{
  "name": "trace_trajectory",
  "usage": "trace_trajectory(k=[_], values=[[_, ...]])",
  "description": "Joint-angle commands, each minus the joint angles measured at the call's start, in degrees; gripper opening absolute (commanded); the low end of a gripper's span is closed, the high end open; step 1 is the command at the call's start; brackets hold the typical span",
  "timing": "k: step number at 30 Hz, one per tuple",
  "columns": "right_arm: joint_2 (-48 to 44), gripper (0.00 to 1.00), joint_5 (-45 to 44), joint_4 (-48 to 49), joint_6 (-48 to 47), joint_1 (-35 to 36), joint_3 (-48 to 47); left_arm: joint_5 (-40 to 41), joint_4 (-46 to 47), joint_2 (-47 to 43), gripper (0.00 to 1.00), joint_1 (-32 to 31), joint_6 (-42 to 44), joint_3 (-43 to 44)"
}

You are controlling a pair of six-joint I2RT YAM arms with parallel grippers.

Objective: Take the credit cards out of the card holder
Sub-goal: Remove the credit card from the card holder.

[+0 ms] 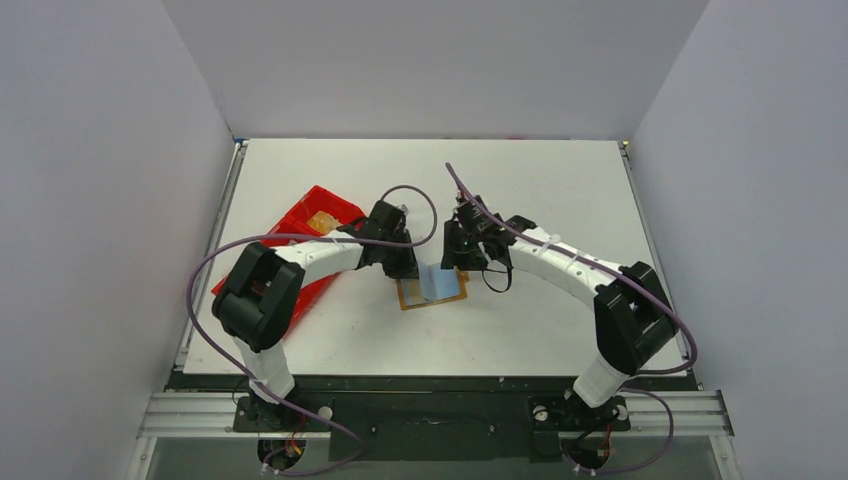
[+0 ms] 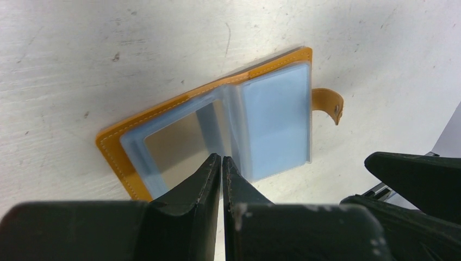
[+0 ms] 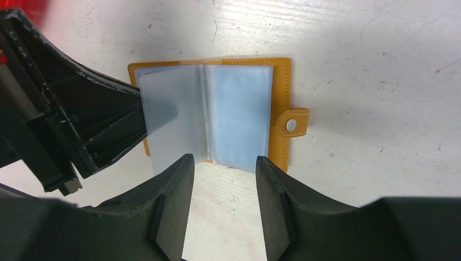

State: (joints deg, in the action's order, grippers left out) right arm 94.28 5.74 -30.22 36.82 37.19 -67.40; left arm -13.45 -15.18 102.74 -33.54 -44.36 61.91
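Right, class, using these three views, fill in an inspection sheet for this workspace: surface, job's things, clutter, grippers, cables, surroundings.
Surface: white table, lightly scuffed.
Job's things: tan card holder lying open, one page lifted; pale blue credit cards sit in its clear sleeves.
Clutter: red tray at the left, partly under the left arm; contents too small to tell.
Grippers: left gripper shut, tips at the holder's left page; right gripper open at the holder's edge, holding nothing.
Cables: purple cables loop off both arms, clear of the holder.
Surroundings: plain grey walls on three sides.
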Motion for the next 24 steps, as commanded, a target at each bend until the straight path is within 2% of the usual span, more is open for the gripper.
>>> trace_trajectory(k=[1,13,24], values=[[-4.2,0.43,-2.5,0.3,0.3,-1.0,0.9,-0.7,1.4,1.5,0.04,-1.2,0.0,4.1],[-9.0,0.44,-5.6,-0.4,1.0,-2.5,4.8,-0.8,1.1,7.3,0.04,-4.0,-0.1,10.0],[-7.9,0.44,-5.6,-0.5,0.8,-2.6,4.7,-1.3,2.7,11.5,0.04,-4.3,-0.3,9.2]])
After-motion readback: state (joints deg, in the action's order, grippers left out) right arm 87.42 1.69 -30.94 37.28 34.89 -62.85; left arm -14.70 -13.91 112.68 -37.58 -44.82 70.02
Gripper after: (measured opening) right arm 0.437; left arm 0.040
